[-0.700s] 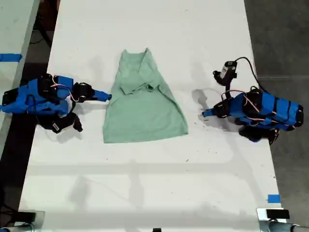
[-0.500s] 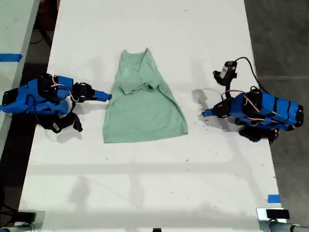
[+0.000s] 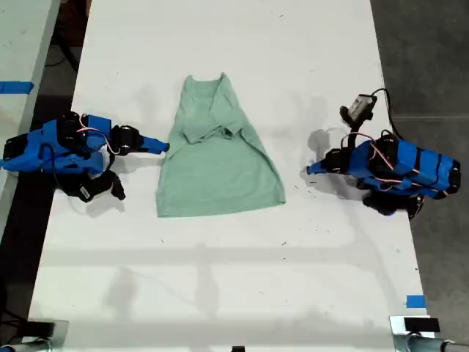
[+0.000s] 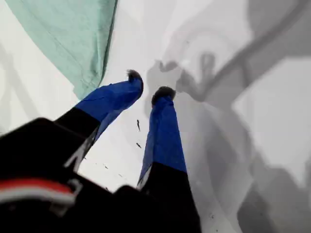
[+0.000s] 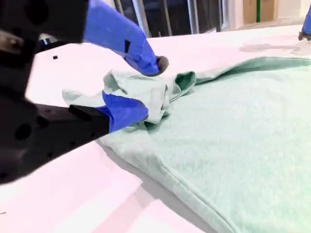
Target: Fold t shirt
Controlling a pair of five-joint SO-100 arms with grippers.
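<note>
My first gripper (image 4: 147, 87) slightly parted, empty, on desk (image 3: 220, 279) at shirt's (image 3: 218, 158) 3 o'clock. My second gripper (image 5: 146, 87) at 9, parted around a bunched fold.

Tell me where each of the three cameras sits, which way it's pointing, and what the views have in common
Exterior view: overhead, looking down on the white table, the t shirt and both arms.
First wrist view: on my first gripper, facing the table beside the shirt's corner; blue fingers show.
Second wrist view: on my second gripper, low at the shirt's bunched edge.
Shared: all three show the shirt.
</note>
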